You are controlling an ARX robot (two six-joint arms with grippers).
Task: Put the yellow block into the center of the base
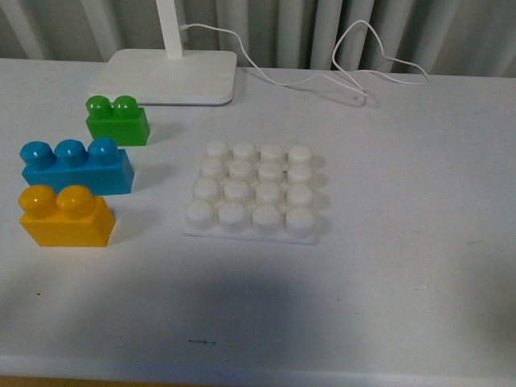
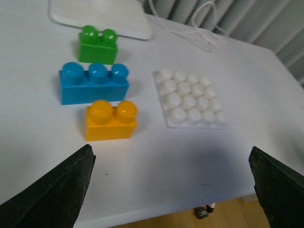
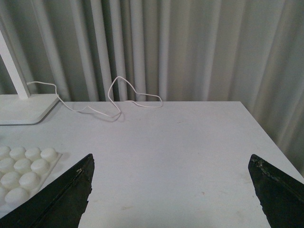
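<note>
Yellow block (image 1: 64,216) sat on the surface (image 1: 403,282), left of the base (image 1: 250,235) and apart from it, blue brick (image 1: 76,165) just behind. Left gripper (image 2: 171,156) hung near the block, jaws wide apart. Right gripper (image 3: 171,161) jaws also apart, gripping nothing.

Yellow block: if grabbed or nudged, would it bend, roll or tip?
The yellow block looks like rigid moulded plastic, so probably stiff and light. Its flat sides and wide footprint suggest sliding on the table, not rolling. The glossy finish may be slightly slippery.
</note>
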